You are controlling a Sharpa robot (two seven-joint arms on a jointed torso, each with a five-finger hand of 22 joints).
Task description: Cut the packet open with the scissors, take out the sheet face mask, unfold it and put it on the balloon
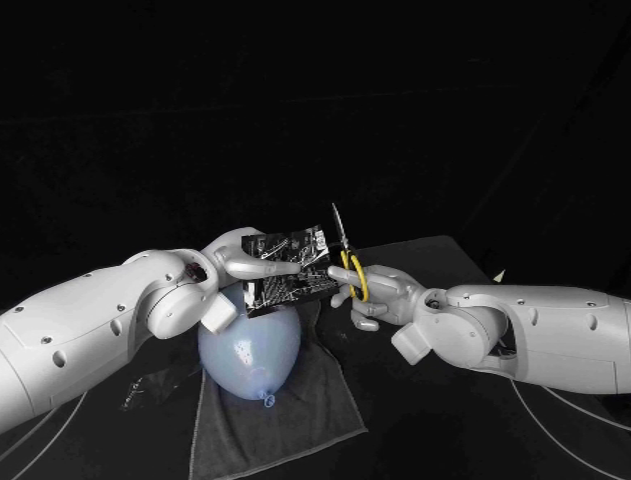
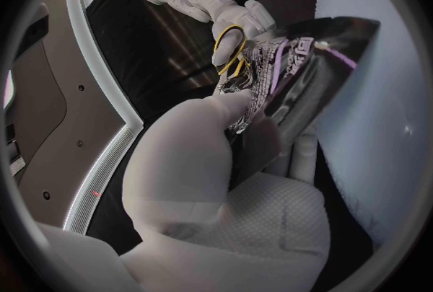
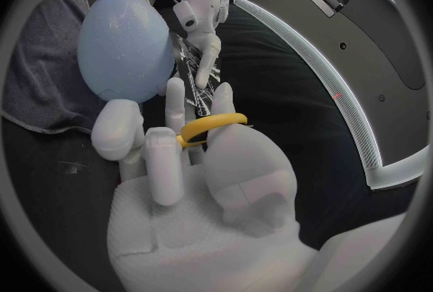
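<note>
Yellow scissors (image 1: 348,264) at packet (image 1: 289,262) edge, balloon (image 1: 250,350) below

Dark packet (image 1: 286,264) beside yellow-handled scissors (image 1: 347,258)

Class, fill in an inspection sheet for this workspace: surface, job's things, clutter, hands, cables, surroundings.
Surface: black table with a grey cloth spread on it.
Job's things: pale blue balloon lying on the cloth; packet held up above it; yellow-handled scissors, blades pointing up beside the packet's edge, contact unclear.
Clutter: small dark item beside the cloth, too unclear to name.
Hands: left hand holds the packet; right hand holds the scissors.
Cables: thin pale cable on the table by the right arm.
Surroundings: grey panels with a pale, lit edge strip.
</note>
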